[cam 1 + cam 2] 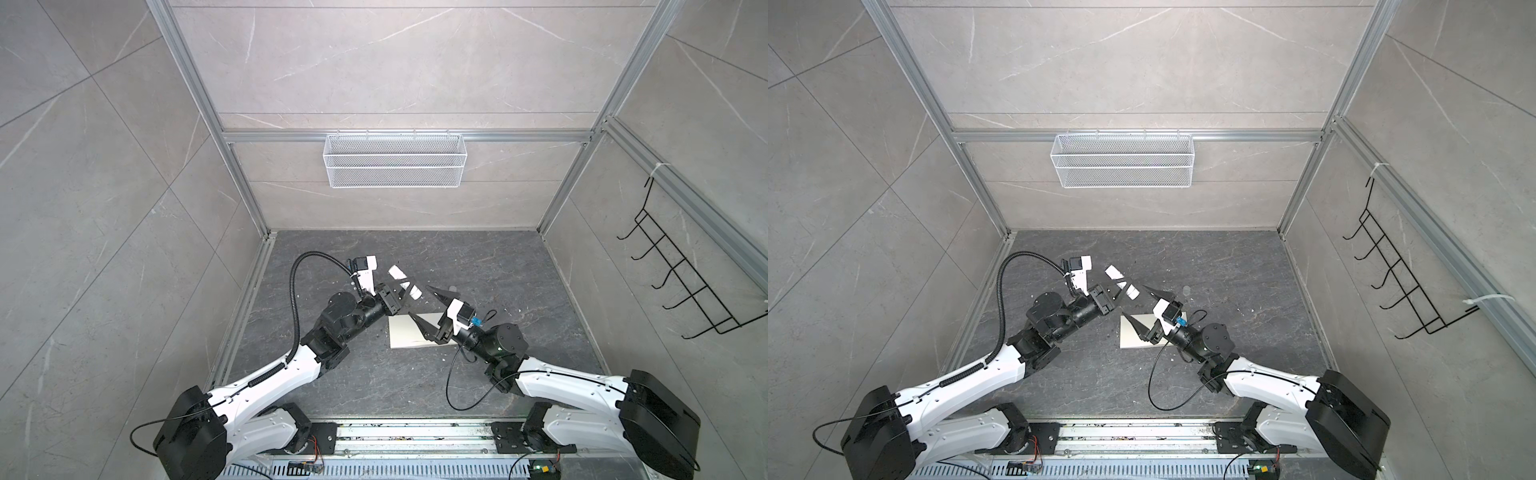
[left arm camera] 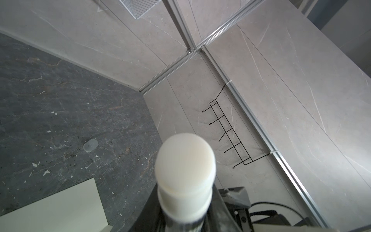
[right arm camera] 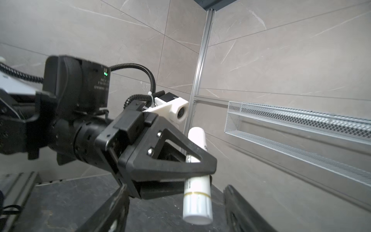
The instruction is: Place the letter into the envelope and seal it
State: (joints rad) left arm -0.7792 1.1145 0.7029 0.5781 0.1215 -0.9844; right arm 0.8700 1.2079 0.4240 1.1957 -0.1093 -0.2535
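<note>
The right tool is nearest, its jaws spread wide with nothing gripped. Directly beneath it the envelope lies flat on the dark marbled surface. One finger of this tool hangs over the middle of the paper, well above it and not touching.

Just ahead of the right tool, the left tool is clamped on a white tube. The tube is tilted, and in the right wrist view its lower end hangs between the right tool's spread fingers without visible contact.

Just past the right tool's far finger, a small translucent round cap lies on the surface, apart from both tools.

Far behind both tools a white wire basket hangs on the back wall. A black hook rack is fixed to the wall on the right tool's side.
</note>
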